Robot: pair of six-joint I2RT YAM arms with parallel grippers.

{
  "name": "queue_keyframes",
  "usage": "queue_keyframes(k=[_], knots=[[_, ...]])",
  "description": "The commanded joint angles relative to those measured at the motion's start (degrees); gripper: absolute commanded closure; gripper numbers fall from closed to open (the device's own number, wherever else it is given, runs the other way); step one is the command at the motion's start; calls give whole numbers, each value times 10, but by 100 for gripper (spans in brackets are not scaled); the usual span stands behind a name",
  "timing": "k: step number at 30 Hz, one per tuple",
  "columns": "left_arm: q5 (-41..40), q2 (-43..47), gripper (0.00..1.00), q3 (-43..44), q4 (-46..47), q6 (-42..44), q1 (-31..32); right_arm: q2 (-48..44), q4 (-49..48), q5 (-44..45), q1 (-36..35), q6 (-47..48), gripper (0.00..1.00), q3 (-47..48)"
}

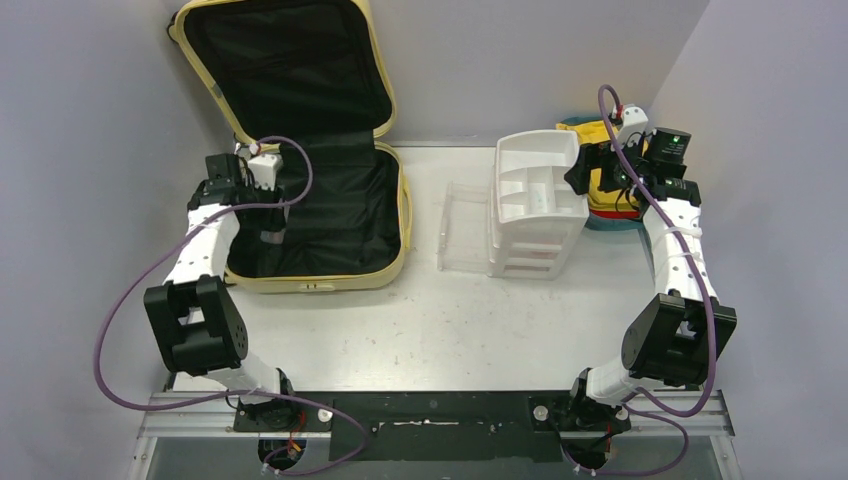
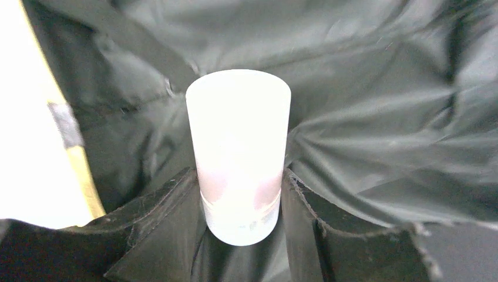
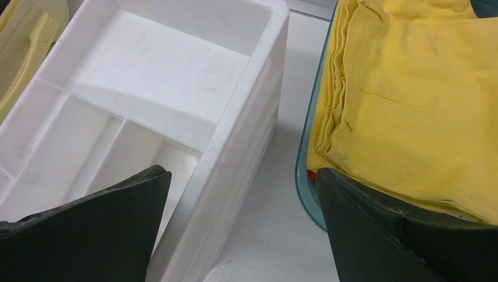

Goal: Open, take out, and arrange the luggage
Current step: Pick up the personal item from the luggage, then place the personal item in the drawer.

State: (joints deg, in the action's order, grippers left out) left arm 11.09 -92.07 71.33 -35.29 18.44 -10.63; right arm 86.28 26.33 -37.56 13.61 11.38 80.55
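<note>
Top view: the luggage [image 1: 300, 150] is shown open at the desk's [image 1: 450, 320] left, with the left gripper [image 1: 268, 232] inside it.

Left wrist view: a white cylinder [image 2: 238, 141] is clamped low. If lifted, it could be tipped or slip out.

Right wrist view: the right gripper [image 3: 242, 176] is held apart between an organizer [image 3: 147, 76] and a yellow cloth [image 3: 411, 88].

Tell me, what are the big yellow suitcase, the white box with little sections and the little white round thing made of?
The luggage looks like hard, smooth pale-yellow plastic outside, with wrinkly, slightly shiny black fabric inside. The white organizer seems to be rigid matte plastic, with moulded dividers. The white cylinder looks like frosted plastic, though it might be glass.
</note>
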Motion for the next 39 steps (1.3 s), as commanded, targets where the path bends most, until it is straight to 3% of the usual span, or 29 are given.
queue_keyframes(k=[1,5,10,22,30,39], knots=[[103,58,67,91,6,-46,3,-7,-17,-8,12,2,0,-5],[162,56,67,151,17,-92,36,-7,-21,-10,20,-3,0,-8],[201,28,67,211,60,-164,134,-9,-36,-20,38,-16,0,-18],[252,-147,67,356,161,-329,361,-25,-86,-66,92,-54,0,-51],[239,-234,68,342,270,-477,417,-31,-89,-95,92,-61,0,-53],[228,-302,67,309,336,-565,448,-45,-100,-112,89,-71,0,-61]])
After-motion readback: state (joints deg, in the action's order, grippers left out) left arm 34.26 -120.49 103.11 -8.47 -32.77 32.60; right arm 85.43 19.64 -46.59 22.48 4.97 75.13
